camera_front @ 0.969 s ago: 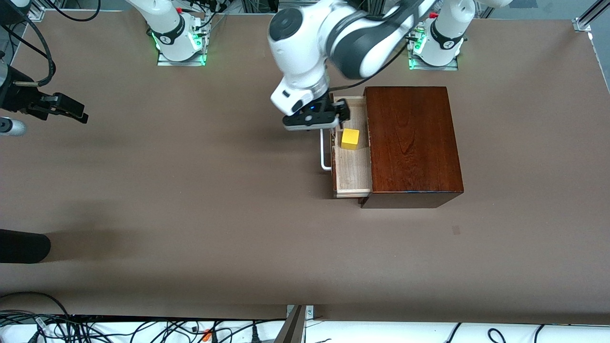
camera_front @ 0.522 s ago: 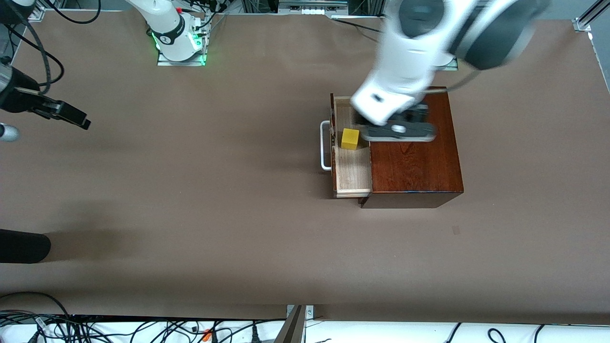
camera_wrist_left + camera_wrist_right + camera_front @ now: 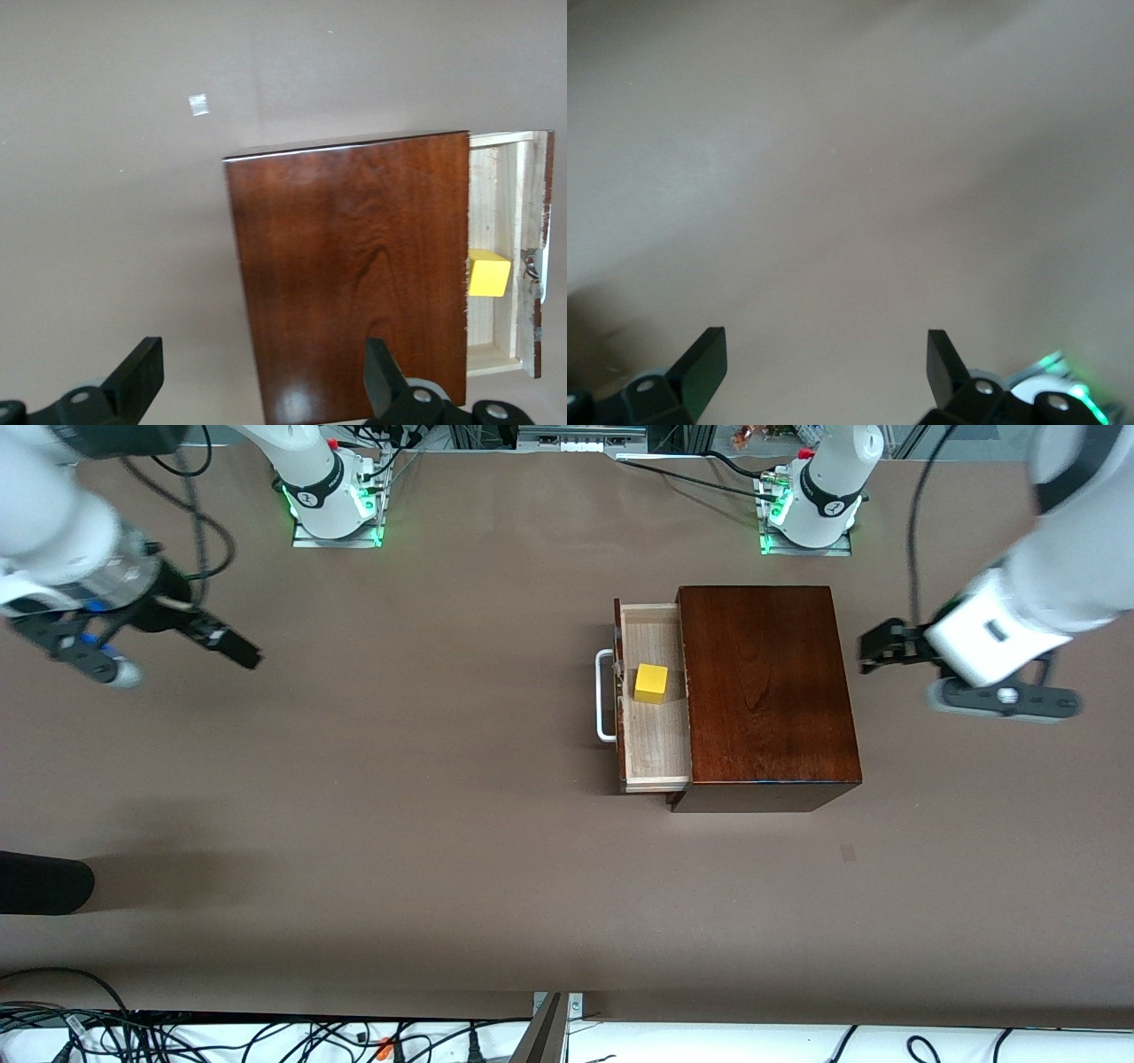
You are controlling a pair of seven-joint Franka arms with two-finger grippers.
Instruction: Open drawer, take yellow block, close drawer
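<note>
Both grippers hang over bare counter (image 3: 443, 824), fingers spread wide and holding nothing: the left gripper (image 3: 881, 651) beside the box (image 3: 766, 691) at the left arm's end, the right gripper (image 3: 226, 645) well apart at the right arm's end. The drawer (image 3: 656, 744) stands pulled open, with the yellow block (image 3: 651, 683) resting inside on its pale floor near the white handle (image 3: 604, 695).

Front view: high, steeply downward, facing both arm bases at 12 o'clock; whole table (image 3: 354, 824) in frame. Left wrist view: aloft, looking down on the wooden box (image 3: 354, 266) and the open drawer (image 3: 500, 266), both also in front view. Right wrist view: closer to bare tabletop, base light at 5 o'clock.
</note>
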